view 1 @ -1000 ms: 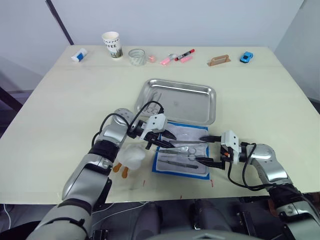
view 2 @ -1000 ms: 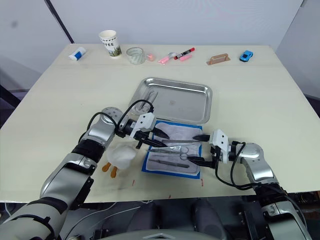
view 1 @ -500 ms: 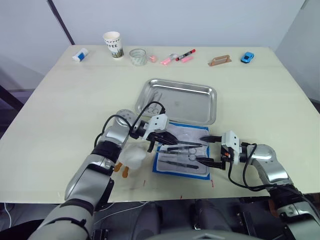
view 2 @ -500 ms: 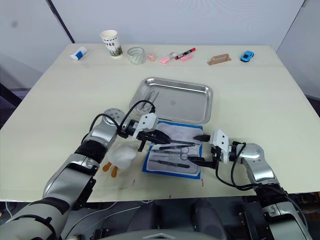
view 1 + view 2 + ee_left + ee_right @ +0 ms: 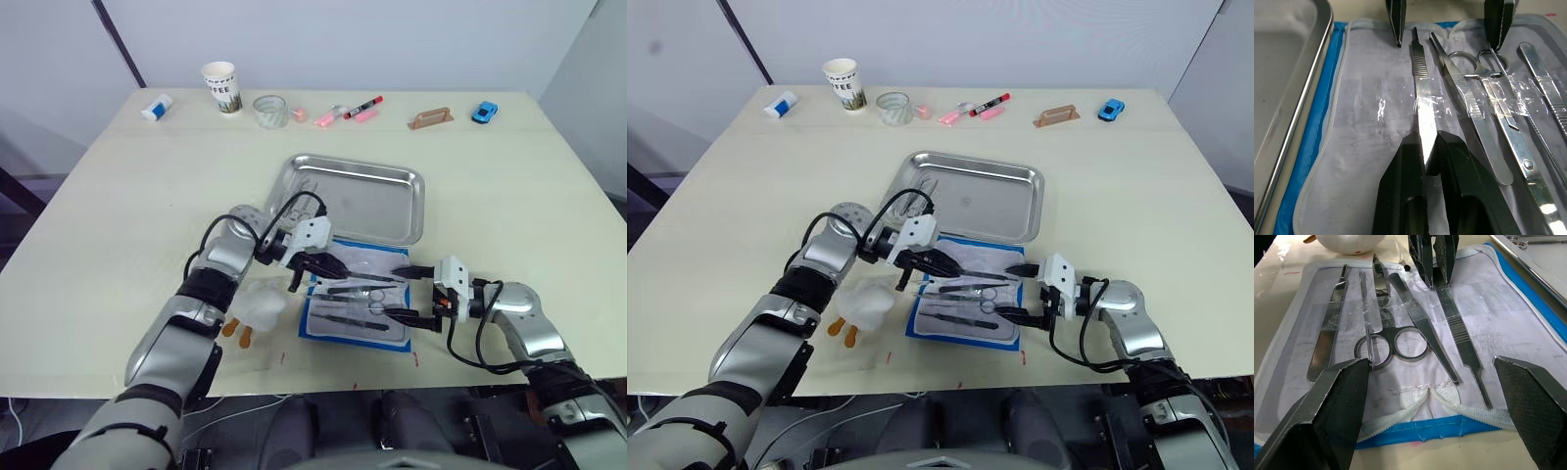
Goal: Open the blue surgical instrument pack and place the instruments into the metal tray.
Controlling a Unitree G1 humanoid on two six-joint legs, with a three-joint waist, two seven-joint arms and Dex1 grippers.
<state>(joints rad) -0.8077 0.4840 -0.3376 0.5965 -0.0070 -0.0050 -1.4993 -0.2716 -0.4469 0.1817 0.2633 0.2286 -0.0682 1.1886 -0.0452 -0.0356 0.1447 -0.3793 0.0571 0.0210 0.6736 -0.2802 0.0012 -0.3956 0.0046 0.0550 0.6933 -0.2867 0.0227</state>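
The left gripper (image 5: 1426,156) pinches a flat handle (image 5: 1420,85) on the opened blue surgical instrument pack (image 5: 318,333) beside the metal tray (image 5: 411,211); the right gripper (image 5: 407,292) waits spread wide. Most instruments (image 5: 1400,308) remain to transfer.

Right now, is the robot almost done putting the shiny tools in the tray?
Not nearly. The blue surgical instrument pack already lies open. The left end effector is closed on one flat tool. The scissors and other instruments stay taped to the lining, and most of the metal tray looks bare. The right end effector is open beside the pack.
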